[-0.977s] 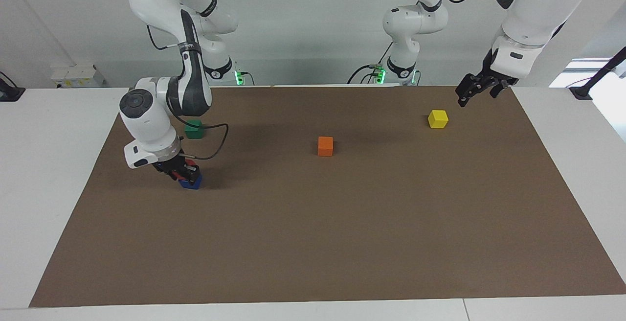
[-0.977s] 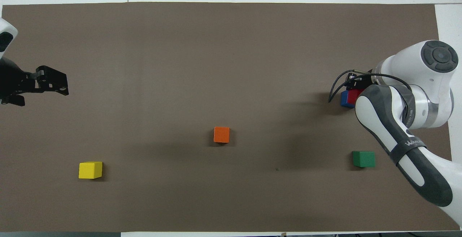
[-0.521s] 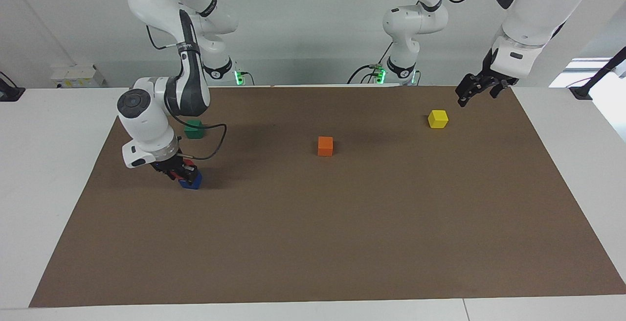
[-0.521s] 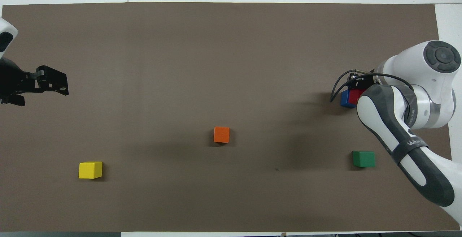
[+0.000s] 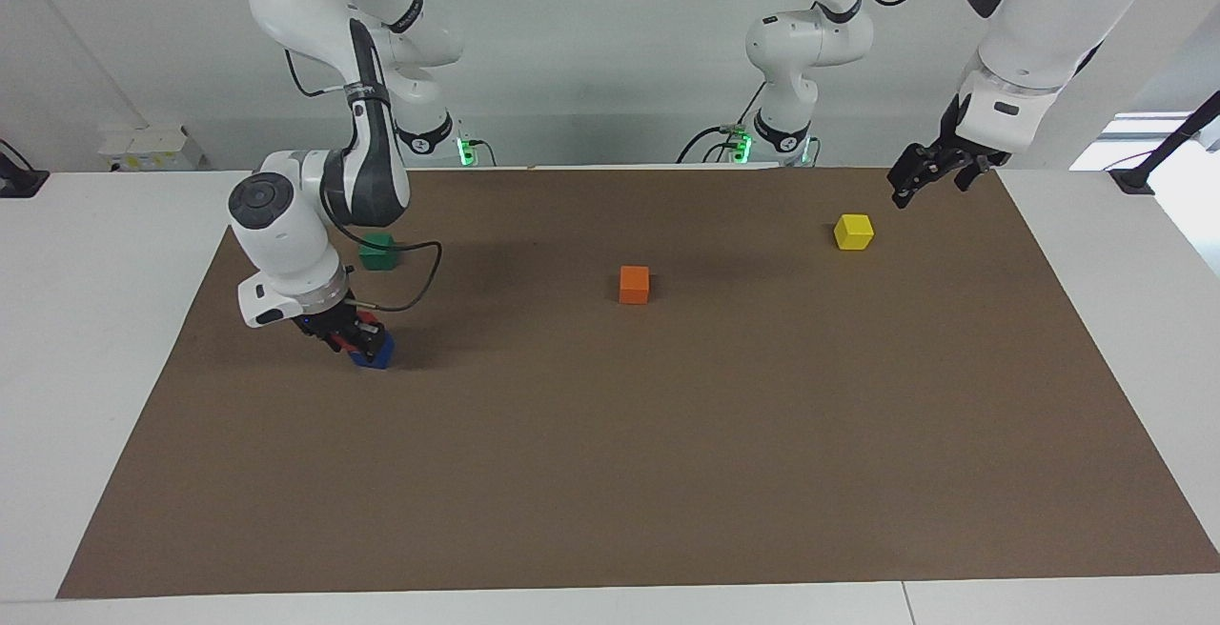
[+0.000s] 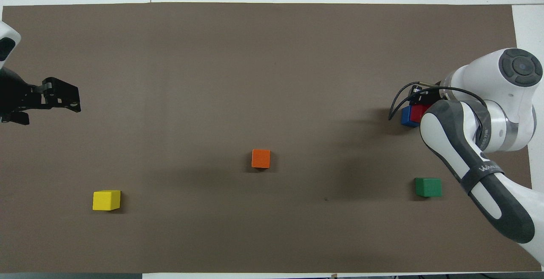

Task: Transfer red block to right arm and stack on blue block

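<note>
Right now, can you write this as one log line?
right pincer: shut on red block, over blue block | left pincer: open, waiting above mat edge near yellow block

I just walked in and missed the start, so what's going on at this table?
The right gripper is shut on the red block and holds it down on top of the blue block, toward the right arm's end of the brown mat. It has not let go yet. The left gripper waits open in the air near the yellow block. The orange block and green block lie untouched on the mat.
</note>
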{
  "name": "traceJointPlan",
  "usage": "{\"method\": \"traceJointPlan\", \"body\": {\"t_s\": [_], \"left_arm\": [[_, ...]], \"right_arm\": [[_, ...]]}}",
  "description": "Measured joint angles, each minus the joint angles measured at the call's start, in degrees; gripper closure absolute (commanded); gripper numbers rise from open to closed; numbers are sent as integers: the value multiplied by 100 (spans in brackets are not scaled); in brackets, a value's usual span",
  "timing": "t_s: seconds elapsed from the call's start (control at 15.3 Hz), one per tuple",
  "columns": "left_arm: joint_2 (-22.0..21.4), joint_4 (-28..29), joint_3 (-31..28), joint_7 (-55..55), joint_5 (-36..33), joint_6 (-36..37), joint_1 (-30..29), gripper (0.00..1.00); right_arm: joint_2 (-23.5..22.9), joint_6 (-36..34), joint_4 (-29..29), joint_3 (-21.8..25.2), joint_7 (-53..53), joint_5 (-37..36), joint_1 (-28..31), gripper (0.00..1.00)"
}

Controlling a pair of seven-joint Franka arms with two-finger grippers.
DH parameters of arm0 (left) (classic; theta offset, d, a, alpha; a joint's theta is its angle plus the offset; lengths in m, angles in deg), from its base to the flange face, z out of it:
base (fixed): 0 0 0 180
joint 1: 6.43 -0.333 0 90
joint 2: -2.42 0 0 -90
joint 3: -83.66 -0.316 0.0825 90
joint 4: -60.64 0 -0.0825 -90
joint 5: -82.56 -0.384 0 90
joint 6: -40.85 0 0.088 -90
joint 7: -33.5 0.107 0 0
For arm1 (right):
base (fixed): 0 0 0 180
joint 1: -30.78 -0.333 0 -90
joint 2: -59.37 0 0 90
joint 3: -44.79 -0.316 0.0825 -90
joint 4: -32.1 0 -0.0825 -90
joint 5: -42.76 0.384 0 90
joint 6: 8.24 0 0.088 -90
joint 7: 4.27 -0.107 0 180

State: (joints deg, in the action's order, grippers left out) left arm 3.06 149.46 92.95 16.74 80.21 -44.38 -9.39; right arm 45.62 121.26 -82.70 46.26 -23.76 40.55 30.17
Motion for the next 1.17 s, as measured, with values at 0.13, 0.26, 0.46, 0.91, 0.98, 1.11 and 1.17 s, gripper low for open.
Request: {"method": "traceJointPlan", "body": {"t_s": [0.13, 0.26, 0.46, 0.91, 0.98, 1.11, 1.17], "left_arm": [[0, 0, 0, 0, 0, 0, 0, 0], [0, 0, 0, 0, 0, 0, 0, 0], [0, 0, 0, 0, 0, 0, 0, 0], [0, 0, 0, 0, 0, 0, 0, 0], [0, 0, 0, 0, 0, 0, 0, 0], [0, 0, 0, 0, 0, 0, 0, 0], [0, 0, 0, 0, 0, 0, 0, 0]], "right_arm": [[0, 28, -12, -1, 0, 0, -4, 100], [0, 40, -15, -2, 0, 0, -5, 100], [0, 43, -16, -2, 0, 0, -5, 100], [0, 44, -18, -3, 0, 0, -35, 62], [0, 44, -19, -3, 0, 0, -36, 56], [0, 44, -19, -3, 0, 0, -38, 53], [0, 44, -19, -3, 0, 0, -38, 53]]}}
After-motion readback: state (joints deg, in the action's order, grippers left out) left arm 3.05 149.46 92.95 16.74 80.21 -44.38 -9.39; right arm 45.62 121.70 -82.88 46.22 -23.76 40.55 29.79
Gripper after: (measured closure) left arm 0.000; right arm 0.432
